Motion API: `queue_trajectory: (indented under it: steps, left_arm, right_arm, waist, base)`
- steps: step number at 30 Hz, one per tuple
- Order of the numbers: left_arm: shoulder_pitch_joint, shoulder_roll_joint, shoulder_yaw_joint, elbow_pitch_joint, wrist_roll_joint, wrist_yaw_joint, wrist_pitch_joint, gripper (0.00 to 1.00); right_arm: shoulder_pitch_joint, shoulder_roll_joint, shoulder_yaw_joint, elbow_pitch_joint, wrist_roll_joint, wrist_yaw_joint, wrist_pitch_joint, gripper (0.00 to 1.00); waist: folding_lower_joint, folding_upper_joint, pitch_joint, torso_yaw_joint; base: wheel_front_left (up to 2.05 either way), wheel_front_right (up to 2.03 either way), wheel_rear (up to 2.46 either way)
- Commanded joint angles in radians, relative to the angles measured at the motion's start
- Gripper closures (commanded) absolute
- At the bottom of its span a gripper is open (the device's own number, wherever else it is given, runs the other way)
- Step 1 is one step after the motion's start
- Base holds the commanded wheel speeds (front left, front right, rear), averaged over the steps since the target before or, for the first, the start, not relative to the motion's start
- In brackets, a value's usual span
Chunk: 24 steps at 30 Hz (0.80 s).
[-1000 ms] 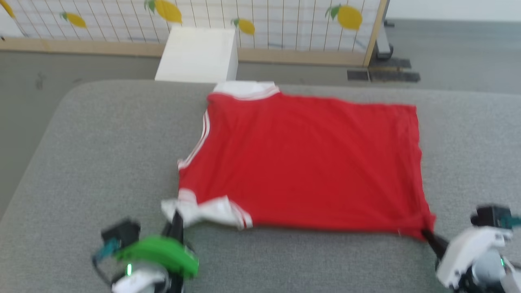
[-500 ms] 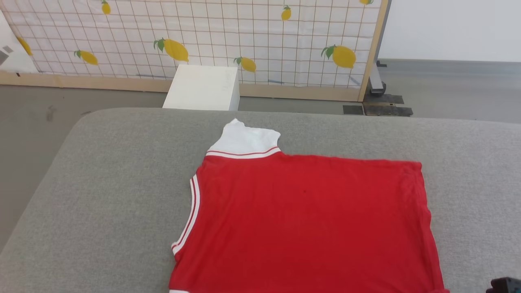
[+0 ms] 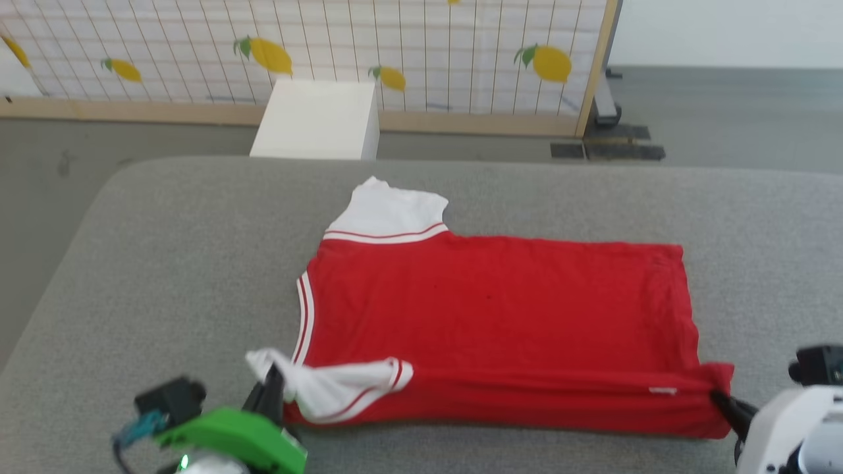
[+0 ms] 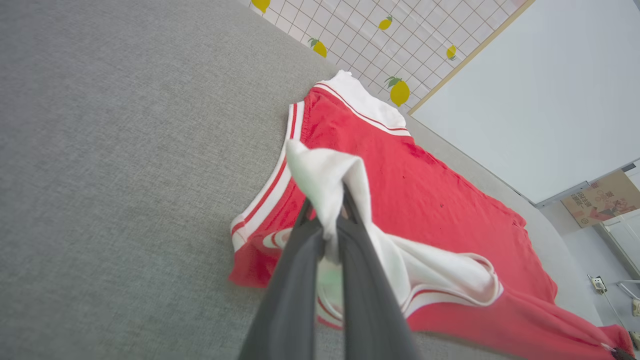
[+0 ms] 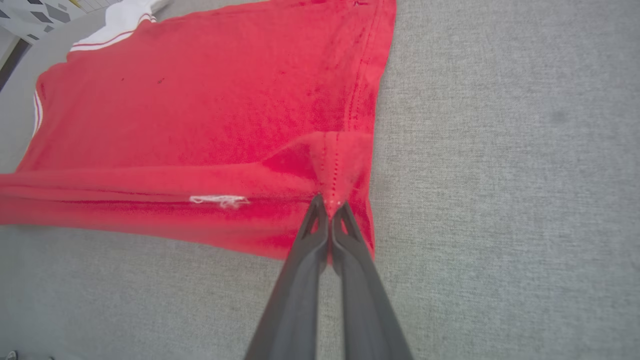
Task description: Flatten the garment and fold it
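The red garment [image 3: 500,316] lies spread on the grey cushion, plain side up, with one white sleeve [image 3: 388,210] flat at the far edge. My left gripper [image 3: 270,382] is shut on the near white sleeve [image 4: 330,175], lifting it over the red body. At the near right, my right gripper [image 3: 721,398] is shut on the hem corner [image 5: 336,170], which is pinched up. The near edge of the garment [image 5: 150,200] is rolled inward between the two grippers.
The grey cushion [image 3: 164,263] is broad, with its rounded left edge falling to the floor. A white box [image 3: 319,118] stands beyond the far edge, before a lemon-print screen [image 3: 395,39]. A cardboard box [image 4: 602,200] sits far off in the left wrist view.
The head camera tilted up and back down. Both grippers have carried the near edge of the garment farther over its body, so the near strip is now rolled inward.
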Motion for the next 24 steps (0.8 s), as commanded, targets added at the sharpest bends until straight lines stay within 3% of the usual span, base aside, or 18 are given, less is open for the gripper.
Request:
queue_trajectory:
  steps: [1, 16, 24]
  left_arm:
    - [-0.05, 0.004, -0.008, 0.018, 0.009, -0.005, 0.007, 1.0]
    - [-0.412, -0.063, -0.041, 0.35, 0.047, -0.082, -0.047, 1.0]
    - [-0.505, -0.092, -0.067, 0.55, 0.05, -0.121, -0.049, 1.0]
  right_arm:
    - [-0.033, -0.007, 0.004, 0.001, -0.019, -0.002, 0.018, 1.0]
    - [-0.273, -0.065, 0.079, 0.135, -0.062, -0.002, 0.154, 1.0]
    - [-0.304, -0.079, 0.119, 0.194, -0.052, -0.002, 0.207, 1.0]
  waist:
    - [0.0001, -0.0001, 0.043, 0.002]
    - [0.0001, -0.0001, 0.236, 0.012]
    - [0.0001, -0.0001, 0.252, 0.017]
  base:
    - [0.0, 0.0, 0.0]
    - [0.0, 0.0, 0.0]
    - [0.0, 0.0, 0.0]
